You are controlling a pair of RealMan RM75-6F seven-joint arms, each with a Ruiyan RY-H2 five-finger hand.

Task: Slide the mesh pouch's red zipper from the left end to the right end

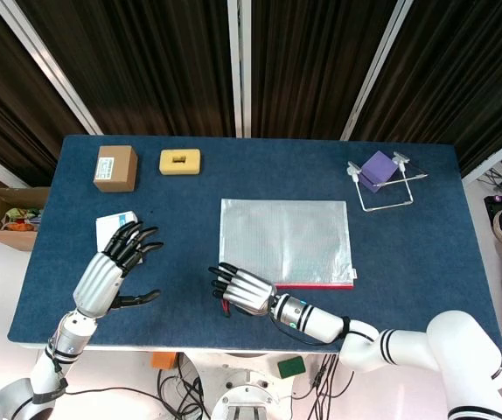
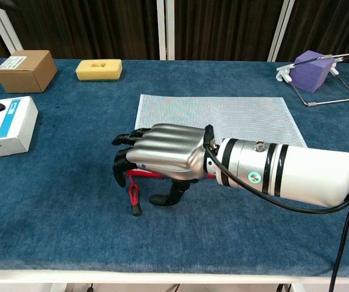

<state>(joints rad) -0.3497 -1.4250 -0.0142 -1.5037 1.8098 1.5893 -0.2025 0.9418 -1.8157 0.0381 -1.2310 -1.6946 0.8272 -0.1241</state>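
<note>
The silvery mesh pouch (image 1: 286, 238) lies flat at the table's middle, also in the chest view as the pouch (image 2: 223, 118). Its red zipper (image 1: 317, 284) runs along the near edge. My right hand (image 1: 242, 289) lies palm down over the pouch's near left corner, hiding the zipper's left end. In the chest view the right hand (image 2: 162, 155) has its fingers slightly curled and its thumb down on the cloth, apart from them. The red pull cord (image 2: 133, 193) lies loose on the table between thumb and fingers. My left hand (image 1: 120, 261) hovers with fingers spread, holding nothing, left of the pouch.
A white box (image 1: 114, 227) lies just beyond my left hand. A brown carton (image 1: 115, 167) and a yellow sponge (image 1: 180, 161) sit at the far left. A purple block on a wire stand (image 1: 379, 171) is at the far right. The blue tabletop (image 1: 426, 262) ends close behind my right arm.
</note>
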